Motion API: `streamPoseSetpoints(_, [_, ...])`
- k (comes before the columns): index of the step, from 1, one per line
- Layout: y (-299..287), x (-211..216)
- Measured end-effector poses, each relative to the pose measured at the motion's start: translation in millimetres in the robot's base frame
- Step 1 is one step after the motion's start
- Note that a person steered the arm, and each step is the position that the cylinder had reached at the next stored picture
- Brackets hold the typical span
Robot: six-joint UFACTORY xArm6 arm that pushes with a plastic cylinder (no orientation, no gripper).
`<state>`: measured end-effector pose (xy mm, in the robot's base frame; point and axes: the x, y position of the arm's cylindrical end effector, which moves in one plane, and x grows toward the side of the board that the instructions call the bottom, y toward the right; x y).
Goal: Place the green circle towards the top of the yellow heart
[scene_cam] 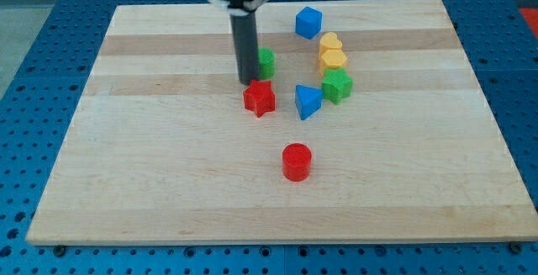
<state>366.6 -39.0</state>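
Because we carry only a straight dark rod and no claw, nothing is gripped: our tip [249, 81] sits just left of the small green circle block [266, 60], placed to shove it rightward. That block lies well left of the yellow heart block [330, 43], above the red star block [260, 97].

1. Bench [168, 157]: pale wood in lighter and darker stripes, on a blue perforated base [34, 23].
2. Rod: dark, down to my tip [249, 81].
3. Green circle [266, 61] and green star [337, 85].
4. Yellow heart [330, 43], yellow hexagon [334, 59].
5. Red star [260, 97], red cylinder [296, 161].
6. Blue cube [308, 23], blue triangle [307, 102].
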Motion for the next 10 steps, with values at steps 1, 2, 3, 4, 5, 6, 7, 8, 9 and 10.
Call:
streamPoseSetpoints(1, [4.8, -11.7])
streamPoseSetpoints(2, [4.8, -11.3])
streamPoseSetpoints(3, [13.6, -28.7])
streamPoseSetpoints(4, [29.5, -45.5])
streamPoseSetpoints(5, [29.1, -45.5])
streamPoseSetpoints(6, [12.7, -44.5])
streamPoseSetpoints(7, [16.1, -58.0])
streamPoseSetpoints(8, [48.6, -58.4])
streamPoseSetpoints(9, [75.3, -58.4])
streamPoseSetpoints(10, [75.6, -56.2])
